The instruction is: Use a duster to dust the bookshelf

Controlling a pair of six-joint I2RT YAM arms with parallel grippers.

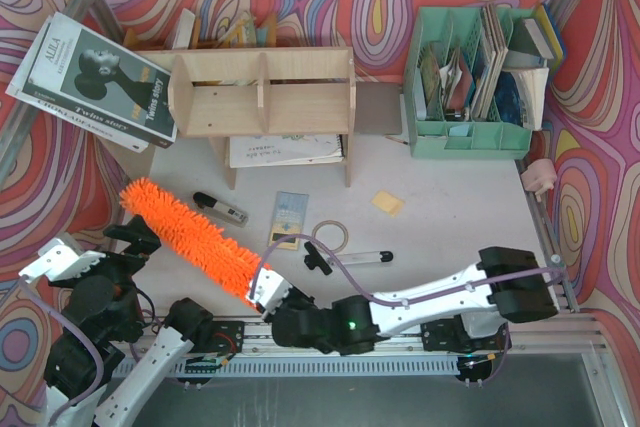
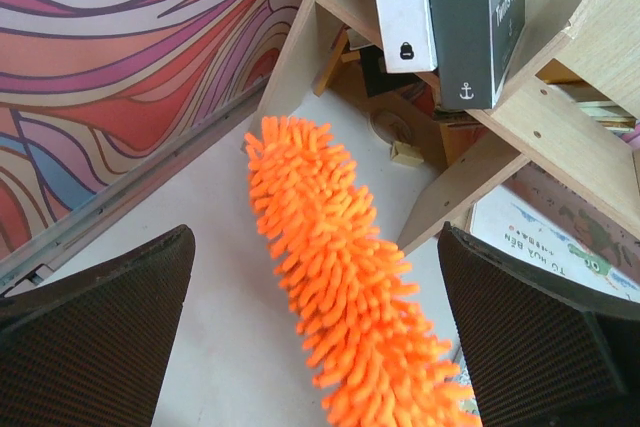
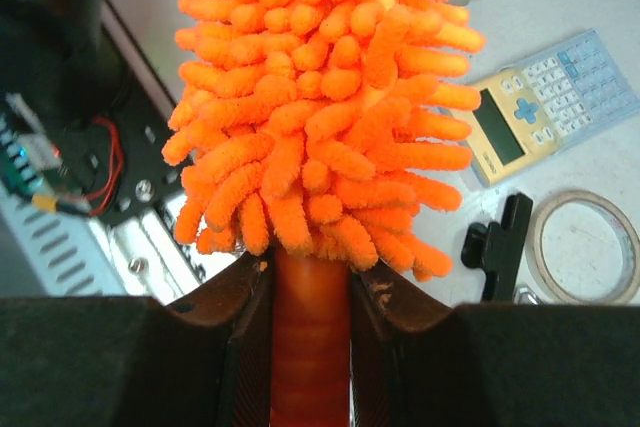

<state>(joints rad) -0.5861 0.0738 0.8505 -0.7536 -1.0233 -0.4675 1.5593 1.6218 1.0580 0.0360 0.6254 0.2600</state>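
The orange fluffy duster (image 1: 190, 237) lies slanted over the near left of the table, its tip pointing up-left. My right gripper (image 1: 265, 287) is shut on its smooth orange handle just below the fluff; in the right wrist view the handle (image 3: 310, 347) sits squeezed between the two fingers of that gripper (image 3: 310, 282). My left gripper (image 1: 135, 239) stands wide open beside the duster's tip. In the left wrist view the duster's head (image 2: 350, 297) runs between the spread fingers (image 2: 100, 332) without touching them. The plywood bookshelf (image 1: 265, 92) stands at the back, its leg (image 2: 450, 197) just beyond the duster.
Books and a magazine (image 1: 95, 77) lean on the shelf's left end. A mint-green file organiser (image 1: 470, 77) stands at the back right. On the table lie a booklet (image 1: 285, 150), a silver-black tool (image 1: 220, 209), a calculator (image 1: 290, 212), a tape roll (image 1: 331, 237) and a marker (image 1: 365, 259).
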